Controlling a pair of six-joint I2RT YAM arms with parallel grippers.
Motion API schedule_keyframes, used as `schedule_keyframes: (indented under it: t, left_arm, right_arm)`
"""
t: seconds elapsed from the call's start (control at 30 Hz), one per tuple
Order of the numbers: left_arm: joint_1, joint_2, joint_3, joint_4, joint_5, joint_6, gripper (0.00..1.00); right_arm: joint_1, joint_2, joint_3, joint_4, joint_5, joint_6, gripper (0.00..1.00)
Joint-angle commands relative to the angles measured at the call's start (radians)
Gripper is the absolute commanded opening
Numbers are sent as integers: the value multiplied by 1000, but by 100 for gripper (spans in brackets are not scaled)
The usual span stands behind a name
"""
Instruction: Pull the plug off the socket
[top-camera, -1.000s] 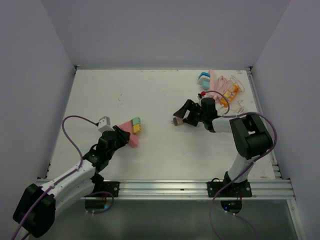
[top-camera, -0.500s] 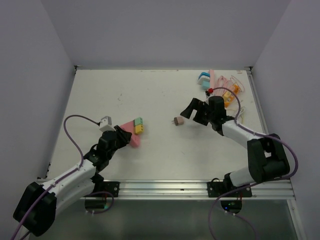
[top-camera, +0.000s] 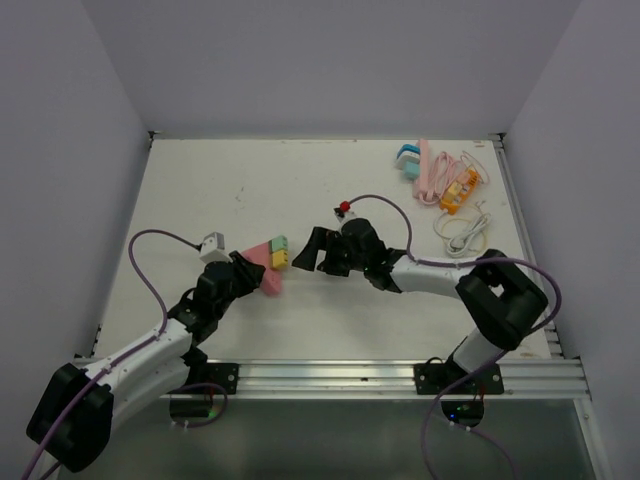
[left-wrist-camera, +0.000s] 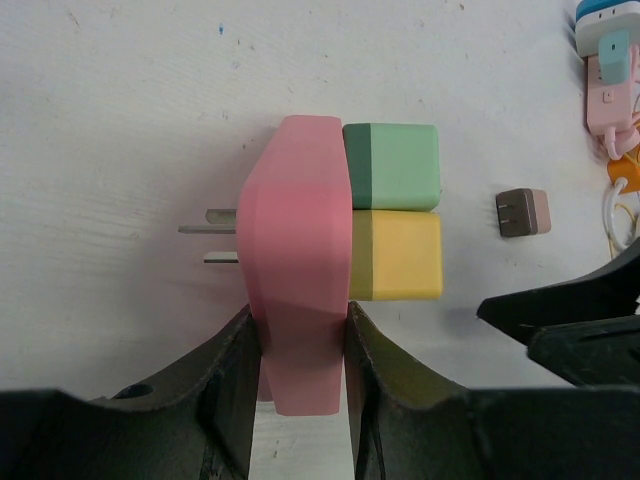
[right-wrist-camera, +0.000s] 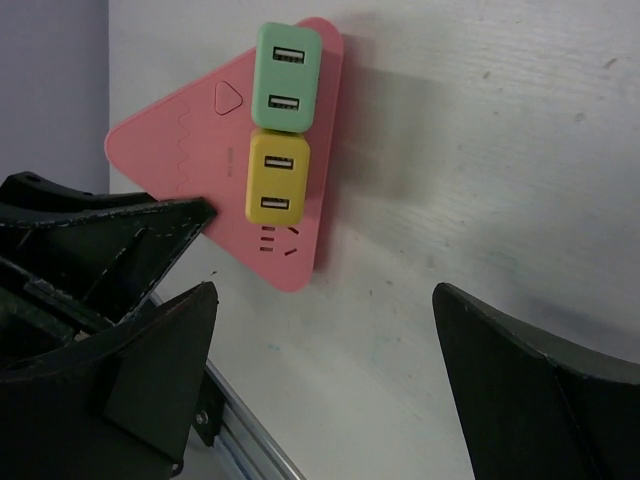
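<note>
A pink triangular socket (top-camera: 258, 264) is held up off the table with a green plug (top-camera: 277, 242) and a yellow plug (top-camera: 277, 258) seated side by side in it. My left gripper (left-wrist-camera: 298, 330) is shut on the socket's (left-wrist-camera: 298, 270) narrow end. The green plug (left-wrist-camera: 392, 165) and yellow plug (left-wrist-camera: 397, 255) stick out to the right. My right gripper (right-wrist-camera: 325, 290) stands open just short of the socket (right-wrist-camera: 170, 140), nothing between its fingers; in the top view the right gripper (top-camera: 304, 252) is right of the plugs. A brown plug (left-wrist-camera: 523, 212) lies loose on the table.
A heap of pink, blue and orange chargers and cables (top-camera: 440, 175) sits at the back right, with a coiled white cable (top-camera: 462, 232) nearer. My white left wrist camera sits left of the socket. An aluminium rail (top-camera: 400, 375) runs along the front edge.
My right gripper let go of the brown plug, drew back, then swung left across the table to the socket's plugs. The left gripper and the socket have stayed put.
</note>
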Motion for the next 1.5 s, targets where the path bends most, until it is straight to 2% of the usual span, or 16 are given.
schedule_keyframes:
  t: [0.0, 0.17, 0.33, 0.53, 0.57, 0.63, 0.67, 0.73, 0.77, 0.83, 0.87, 0.9, 1.13, 1.47]
  left_arm:
    - [3, -13, -15, 38, 12, 19, 0]
    - [1, -27, -15, 29, 14, 16, 0]
    - [1, -22, -18, 31, 13, 18, 0]
    - [1, -18, -18, 35, 12, 18, 0]
    - [1, -16, -18, 34, 12, 18, 0]
    - [1, -13, -20, 26, 3, 15, 0]
    - [1, -11, -20, 23, -5, 10, 0]
    - [1, -11, -18, 14, -11, 4, 0]
    - [1, -11, -18, 12, -19, 1, 0]
    - [1, -18, -17, -9, -32, -7, 0]
    - [1, -19, -15, -23, -40, -20, 0]
    - [1, -25, -14, -41, -66, -30, 0]
    - [1, -65, 2, -218, -175, -94, 0]
    - [1, -19, 38, -339, -275, -145, 0]
  right_arm:
    - [49, 83, 101, 95, 62, 54, 93]
    - [67, 230, 172, 180, 15, 97, 88]
    - [70, 286, 215, 185, 5, 103, 84]
    - [72, 335, 245, 203, -19, 108, 73]
    - [73, 340, 249, 205, -24, 110, 67]
    - [72, 347, 241, 220, -39, 116, 62]
    - [72, 349, 235, 228, -42, 117, 54]
    - [73, 347, 213, 254, -51, 117, 45]
    - [73, 347, 207, 257, -53, 117, 32]
    - [72, 343, 186, 266, -56, 117, 18]
    - [72, 335, 180, 269, -56, 117, 5]
    - [70, 329, 175, 271, -56, 116, 0]
    - [63, 269, 120, 280, -65, 113, 0]
    - [26, 206, 72, 211, -45, 152, 0]
